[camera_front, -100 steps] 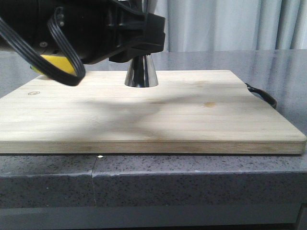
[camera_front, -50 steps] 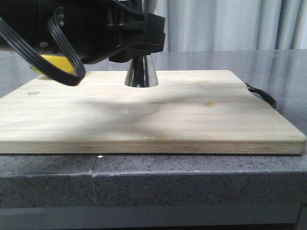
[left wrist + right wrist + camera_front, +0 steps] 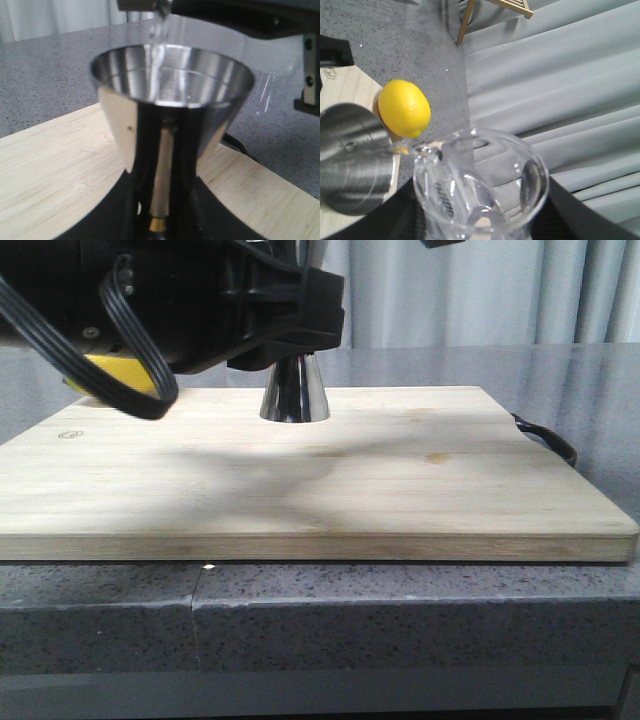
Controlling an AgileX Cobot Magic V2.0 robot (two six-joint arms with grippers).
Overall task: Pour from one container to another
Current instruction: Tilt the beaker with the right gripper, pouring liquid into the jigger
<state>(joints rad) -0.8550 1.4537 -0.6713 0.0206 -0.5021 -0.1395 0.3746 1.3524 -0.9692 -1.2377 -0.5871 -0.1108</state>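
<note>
The steel jigger (image 3: 170, 80) stands upright on the wooden board (image 3: 400, 480), and my left gripper (image 3: 162, 200) is shut on its narrow waist. In the front view only its lower cone (image 3: 295, 390) shows under the left gripper (image 3: 285, 335). The clear glass beaker (image 3: 480, 170) is tipped on its side in my right gripper (image 3: 485, 217), which is shut on it. Its pouring lip hangs over the jigger (image 3: 350, 155). A thin stream of clear liquid (image 3: 159, 35) falls into the jigger's upper cup, which holds some liquid.
A yellow lemon (image 3: 404, 108) lies at the board's back left corner, partly hidden by the left arm in the front view (image 3: 115, 375). A black strap (image 3: 545, 440) hangs off the board's right edge. Grey curtains close off the back.
A small dark part of the right arm has come into the top edge of the front view. The jigger and the left arm have not moved.
</note>
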